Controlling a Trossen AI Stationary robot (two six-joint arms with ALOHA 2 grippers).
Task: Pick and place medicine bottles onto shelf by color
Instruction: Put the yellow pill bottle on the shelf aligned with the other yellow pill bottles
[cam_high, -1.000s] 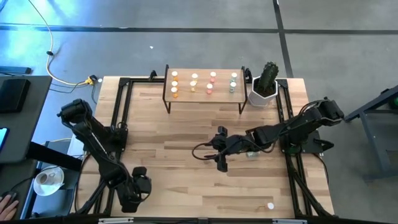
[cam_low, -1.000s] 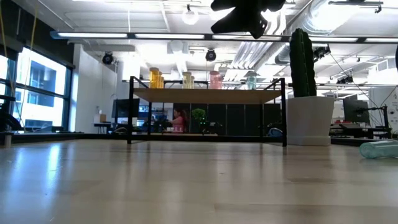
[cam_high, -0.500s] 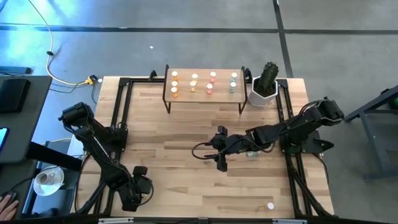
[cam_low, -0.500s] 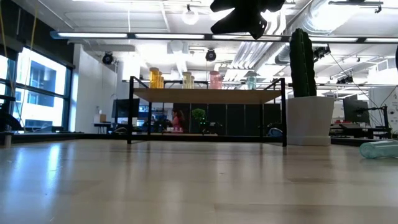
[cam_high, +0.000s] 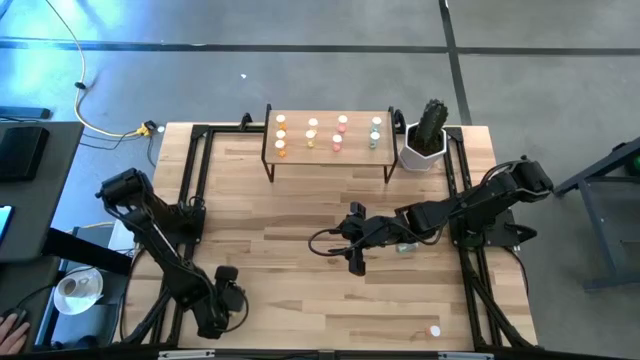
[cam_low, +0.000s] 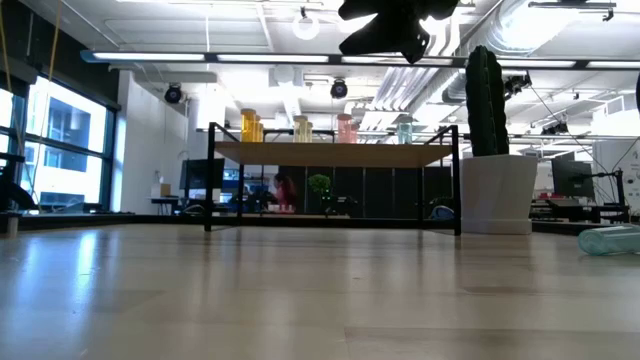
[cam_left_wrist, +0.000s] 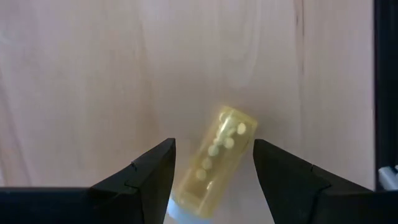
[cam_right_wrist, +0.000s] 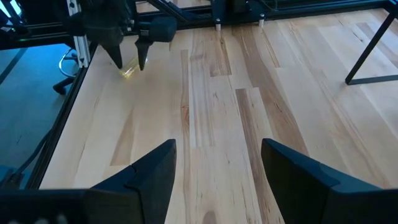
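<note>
Bottle, yellow, is lying on the desk between the left end effector's open, empty fingers, long axis tilted across the gap.

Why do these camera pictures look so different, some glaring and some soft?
Low view: bright ceiling lights behind the shelf leave it backlit, the near table is soft and shiny. Left wrist view: the wood looks washed out, the yellow bottle lying between the open left claw is slightly blurred. High view: even light, the bottle caps on the shelf glow as tiny bright dots.
</note>
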